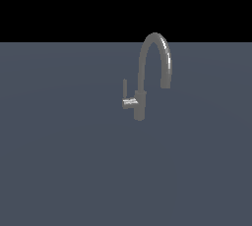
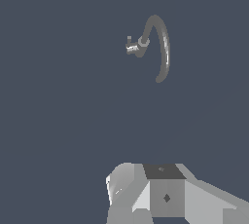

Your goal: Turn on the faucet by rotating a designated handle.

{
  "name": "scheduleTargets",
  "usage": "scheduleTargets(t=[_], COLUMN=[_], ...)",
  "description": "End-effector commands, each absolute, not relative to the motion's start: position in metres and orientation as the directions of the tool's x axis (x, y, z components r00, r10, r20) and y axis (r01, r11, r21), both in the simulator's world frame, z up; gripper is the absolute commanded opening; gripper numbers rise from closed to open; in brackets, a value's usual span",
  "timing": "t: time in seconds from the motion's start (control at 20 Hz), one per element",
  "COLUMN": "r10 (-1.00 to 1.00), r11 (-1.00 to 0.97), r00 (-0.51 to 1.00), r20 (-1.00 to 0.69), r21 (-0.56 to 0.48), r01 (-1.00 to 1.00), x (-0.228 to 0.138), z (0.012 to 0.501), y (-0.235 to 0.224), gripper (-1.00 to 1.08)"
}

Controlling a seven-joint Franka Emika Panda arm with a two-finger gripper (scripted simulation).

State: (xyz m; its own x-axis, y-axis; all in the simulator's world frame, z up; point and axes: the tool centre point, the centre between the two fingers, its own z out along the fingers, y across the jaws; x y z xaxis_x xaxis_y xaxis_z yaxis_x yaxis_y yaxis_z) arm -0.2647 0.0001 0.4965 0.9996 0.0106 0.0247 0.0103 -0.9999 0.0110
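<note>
Here I am, looking down from my wrist camera, and the faucet [image 2: 163, 47] sits well away from me on a plain slate-grey floor [image 2: 58, 121], small in my view and seen from above, its arched spout curling round to an open end. In the exterior view the faucet [image 1: 147, 68] stands upright, a dull grey gooseneck on a short thick post, planted on that same flat grey surface [image 1: 59, 171] with black backdrop above. The spout rises from the post, arches over and comes down toward the exterior view's right, a bright streak of light running along its outer curve. And there is the handle [image 1: 127, 97], on the post's side toward the exterior view's left: a short shiny stub sticks out sideways from the post, and from its end a slim rod stands straight up, close beside the spout's lower stretch but not touching it. From my wrist I catch the handle [image 2: 131, 46] too, a small bright bit just beside the post. As for my claw [image 2: 146, 198], only a pale grey blocky part of it shows at the edge of my wrist view, with a dark panel on it; my fingertips are out of frame, so I cannot tell whether I am wide or narrow. None of me appears in the exterior view at all.
</note>
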Motion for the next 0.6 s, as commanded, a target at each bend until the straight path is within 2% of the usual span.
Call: scheduleTargets(t=[0.0, 0.55], r10=[0.011, -0.05], r11=[-1.0, -0.998], r00=[1.0, 0.997], r20=[0.025, 0.058], r21=[0.011, 0.028], r01=[0.01, -0.051], x=[-0.265, -0.262], z=[0.496, 0.479], y=[0.0, 0.011], gripper=[-1.0, -1.0])
